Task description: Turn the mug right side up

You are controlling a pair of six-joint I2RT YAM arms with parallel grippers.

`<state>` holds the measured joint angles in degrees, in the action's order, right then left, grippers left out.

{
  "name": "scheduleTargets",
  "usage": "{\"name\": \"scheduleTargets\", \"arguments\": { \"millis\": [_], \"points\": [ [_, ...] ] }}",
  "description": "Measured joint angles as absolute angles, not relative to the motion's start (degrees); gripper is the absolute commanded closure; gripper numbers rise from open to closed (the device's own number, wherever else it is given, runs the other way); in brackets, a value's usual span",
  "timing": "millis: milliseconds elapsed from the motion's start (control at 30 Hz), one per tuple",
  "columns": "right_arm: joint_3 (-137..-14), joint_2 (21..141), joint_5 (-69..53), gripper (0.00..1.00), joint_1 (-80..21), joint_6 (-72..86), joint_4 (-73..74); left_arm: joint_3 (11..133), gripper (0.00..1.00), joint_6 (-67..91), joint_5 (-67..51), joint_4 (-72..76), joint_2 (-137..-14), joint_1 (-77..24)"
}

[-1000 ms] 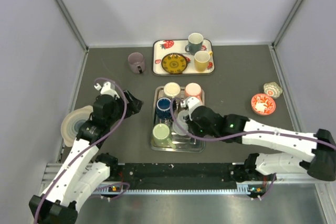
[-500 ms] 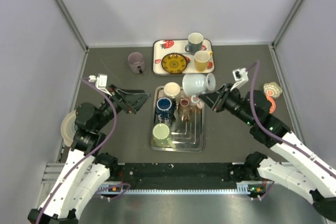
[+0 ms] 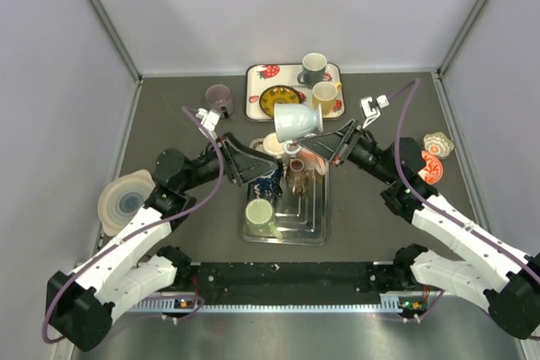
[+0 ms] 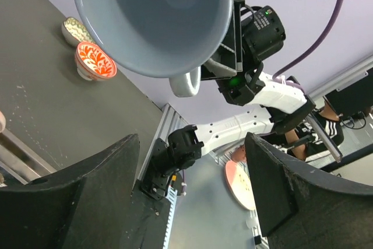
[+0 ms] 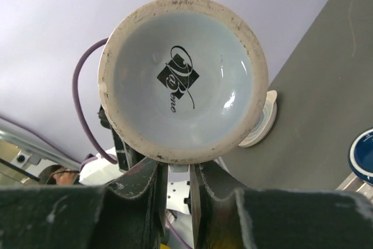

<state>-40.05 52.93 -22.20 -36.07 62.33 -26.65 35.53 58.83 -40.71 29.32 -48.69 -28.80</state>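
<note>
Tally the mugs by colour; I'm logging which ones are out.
Pale blue mug: 1
Purple mug: 1
Grey mug: 1
Yellow mug: 1
Cream mug: 1
Pink mug: 1
Dark blue mug: 1
Green mug: 1
Total: 8
Brownish shape on the metal tray unclear, not counted.

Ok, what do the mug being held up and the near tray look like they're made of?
The mug looks like glazed ceramic: pale blue and glossy, with a bare, rough cream foot ring and a printed mark on its base. The tray is apparently bare metal, likely stainless steel: silvery, reflective, with stepped pressed ridges.
</note>
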Motion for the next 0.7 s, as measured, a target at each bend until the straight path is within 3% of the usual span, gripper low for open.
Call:
{"name": "scheduleTargets", "arguments": {
  "millis": [567,667,700],
  "points": [
    [-39.75,55.59,-24.14,1.00,-36.07,64.34,-31.90,38.68,0.35,62.70,-36.07,42.96,-62.24,-34.94],
    [-39.29,55.64,-24.08,1.00,-36.07,64.40,-32.56,39.68,0.40,62.92,-34.94,44.40,-63.24,-36.10],
    [-39.24,55.64,-23.94,1.00,-36.07,64.38,-33.01,39.90,0.46,62.92,-34.57,44.64,-63.59,-36.45]
  ]
}}
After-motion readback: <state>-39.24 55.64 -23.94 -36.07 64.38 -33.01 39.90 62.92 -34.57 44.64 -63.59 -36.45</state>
